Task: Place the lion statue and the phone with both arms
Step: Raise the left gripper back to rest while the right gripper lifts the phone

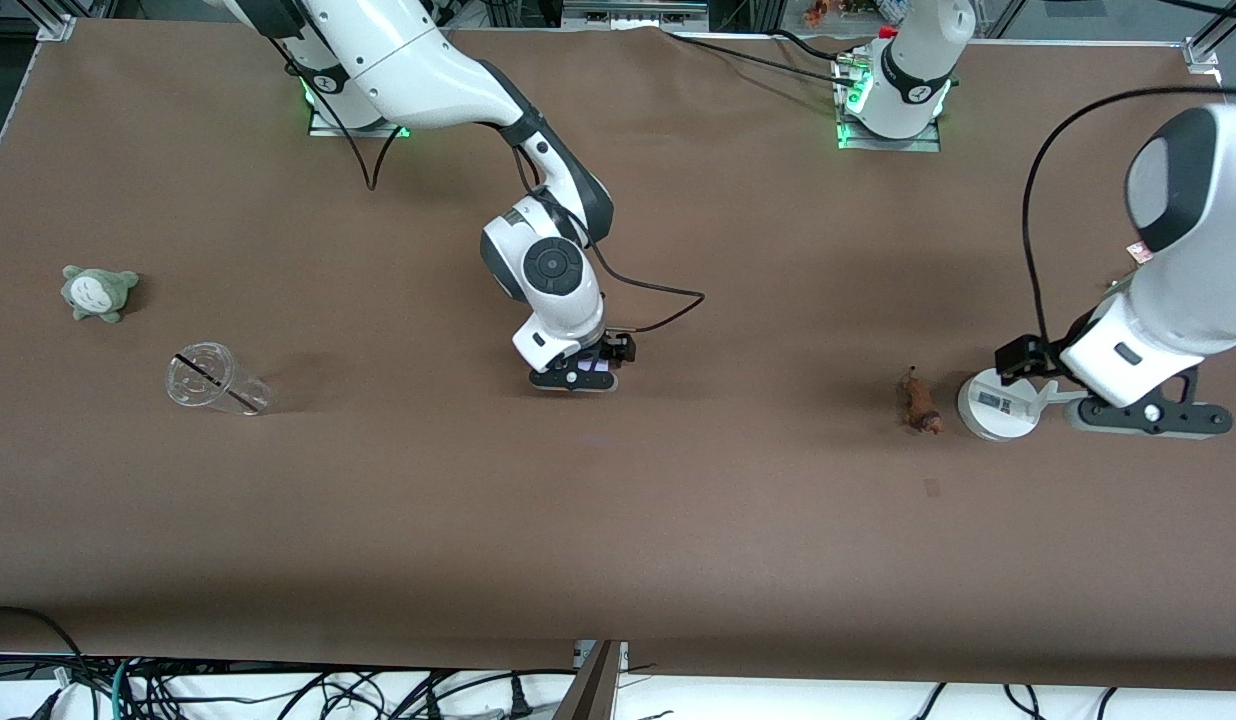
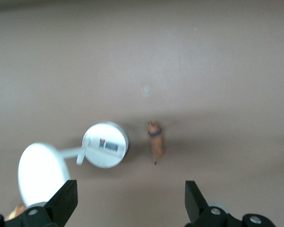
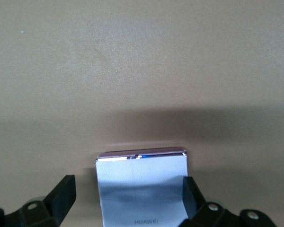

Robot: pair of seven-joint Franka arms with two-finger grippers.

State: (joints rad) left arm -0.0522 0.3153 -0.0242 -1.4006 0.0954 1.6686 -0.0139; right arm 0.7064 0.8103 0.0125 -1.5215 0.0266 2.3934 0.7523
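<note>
The right claw [image 1: 576,378] hangs low over the middle of the table [image 1: 618,520] with its 2 fingers spread wide, and the phone [image 3: 142,187] lies flat between them — one finger looks to be just at its side edge, the other stands clear with bare table showing in the gap. The phone's shiny short edge points away from the wrist, so its long axis runs along the claw's reach and the jaws would shut across its narrower width. The left claw [image 2: 128,201], also spread wide and holding nothing, hovers near the left arm's end of the table over the white stand [image 1: 993,404]. The lion statue [image 1: 919,402] stands on the table just beside that stand's round base, toward the right arm's end — offset from the midline between the left claw's fingers, its long body roughly in line with the reach. The left arm is plainly the nearer one to it.
</note>
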